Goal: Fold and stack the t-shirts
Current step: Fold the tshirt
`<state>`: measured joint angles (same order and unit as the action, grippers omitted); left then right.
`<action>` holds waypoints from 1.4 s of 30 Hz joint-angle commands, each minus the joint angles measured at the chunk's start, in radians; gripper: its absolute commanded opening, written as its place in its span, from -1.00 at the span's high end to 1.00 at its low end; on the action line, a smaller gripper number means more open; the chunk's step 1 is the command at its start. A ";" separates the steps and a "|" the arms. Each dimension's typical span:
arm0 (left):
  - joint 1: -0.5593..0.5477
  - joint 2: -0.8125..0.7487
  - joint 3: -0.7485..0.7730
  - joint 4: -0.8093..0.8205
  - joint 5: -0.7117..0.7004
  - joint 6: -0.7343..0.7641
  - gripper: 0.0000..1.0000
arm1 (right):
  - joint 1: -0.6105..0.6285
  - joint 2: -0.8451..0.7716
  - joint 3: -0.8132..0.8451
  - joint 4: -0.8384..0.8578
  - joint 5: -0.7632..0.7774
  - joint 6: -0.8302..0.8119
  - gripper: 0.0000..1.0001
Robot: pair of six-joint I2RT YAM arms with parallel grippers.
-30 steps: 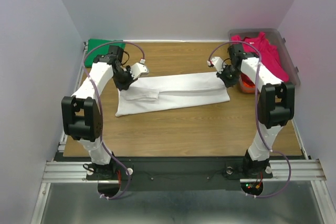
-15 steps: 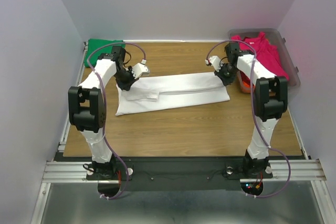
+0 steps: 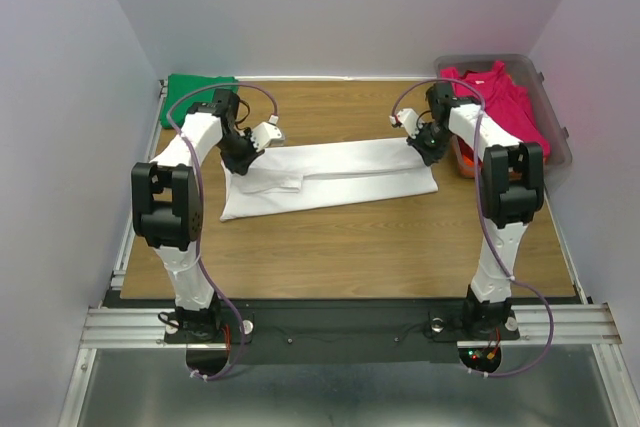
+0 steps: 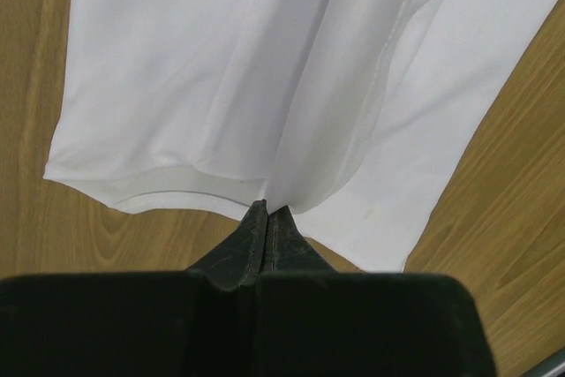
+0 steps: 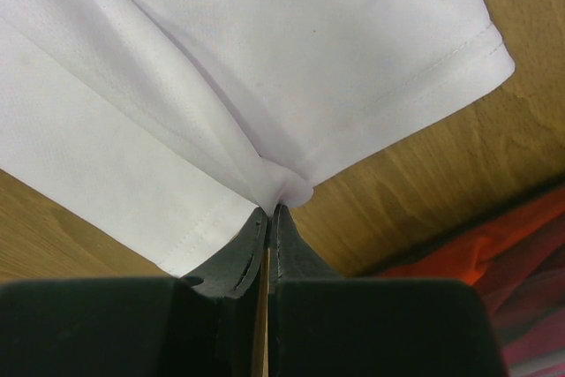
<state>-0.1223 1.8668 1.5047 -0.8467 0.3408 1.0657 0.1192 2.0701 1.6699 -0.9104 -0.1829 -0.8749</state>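
Observation:
The white t-shirt (image 3: 330, 175) lies folded into a long strip across the wooden table. My left gripper (image 3: 240, 159) is shut on its upper left edge (image 4: 265, 165). My right gripper (image 3: 430, 150) is shut on its upper right edge (image 5: 291, 86), with cloth bunched at the tips. The green t-shirt (image 3: 195, 86) lies folded at the back left corner. The magenta-pink t-shirt (image 3: 505, 97) lies in the clear tub. A strip of the orange t-shirt (image 3: 468, 161) shows under it and in the right wrist view (image 5: 494, 249).
The clear plastic tub (image 3: 553, 97) stands at the back right, close beside my right arm. The table (image 3: 340, 237) has side walls left and right and a metal rail along its near edge.
Both arms have drawn slightly towards the back of the table, still pinching the shirt's left and right ends. The shirt has barely shifted.

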 commanded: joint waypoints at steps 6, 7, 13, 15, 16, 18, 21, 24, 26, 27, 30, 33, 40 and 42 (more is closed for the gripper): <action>0.006 -0.162 -0.035 -0.138 0.056 0.011 1.00 | -0.004 -0.137 -0.058 -0.001 -0.013 -0.001 0.99; 0.006 -0.202 -0.055 -0.149 0.066 0.008 1.00 | -0.004 -0.169 -0.082 -0.001 -0.015 -0.001 0.99; -0.028 -0.386 -0.217 -0.209 0.092 -0.016 1.00 | -0.006 -0.289 -0.206 -0.002 -0.026 -0.012 0.99; -0.046 -0.437 -0.268 -0.203 0.087 -0.041 1.00 | -0.004 -0.330 -0.232 -0.002 -0.027 -0.022 0.99; -0.062 -0.481 -0.320 -0.196 0.078 -0.049 1.00 | -0.004 -0.341 -0.248 -0.002 -0.029 -0.026 0.99; -0.069 -0.512 -0.363 -0.187 0.075 -0.065 1.00 | -0.004 -0.361 -0.275 -0.002 -0.030 -0.030 0.99; -0.074 -0.549 -0.423 -0.177 0.078 -0.081 1.00 | -0.006 -0.372 -0.294 -0.004 -0.033 -0.035 0.99; -0.073 -0.552 -0.432 -0.151 0.076 -0.096 1.00 | -0.004 -0.363 -0.283 -0.002 -0.036 -0.032 0.99; -0.071 -0.523 -0.416 -0.141 0.070 -0.104 1.00 | -0.004 -0.337 -0.268 -0.004 -0.035 -0.027 0.99; -0.066 -0.509 -0.406 -0.132 0.069 -0.104 1.00 | -0.004 -0.329 -0.262 -0.002 -0.035 -0.027 0.99; -0.057 -0.445 -0.359 -0.111 0.072 -0.102 1.00 | -0.004 -0.289 -0.231 -0.001 -0.027 -0.027 0.99; -0.040 -0.374 -0.304 -0.100 0.073 -0.090 1.00 | -0.006 -0.248 -0.199 -0.002 -0.021 -0.027 0.99; -0.005 -0.229 -0.219 -0.074 0.063 -0.066 1.00 | -0.006 -0.157 -0.137 -0.001 -0.020 -0.029 0.99; -0.002 -0.195 -0.187 -0.074 0.060 -0.062 1.00 | -0.006 -0.133 -0.127 -0.001 -0.012 -0.033 0.99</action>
<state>-0.1329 1.6455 1.2449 -0.9154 0.4026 0.9859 0.1192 1.9091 1.4944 -0.9150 -0.2058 -0.8951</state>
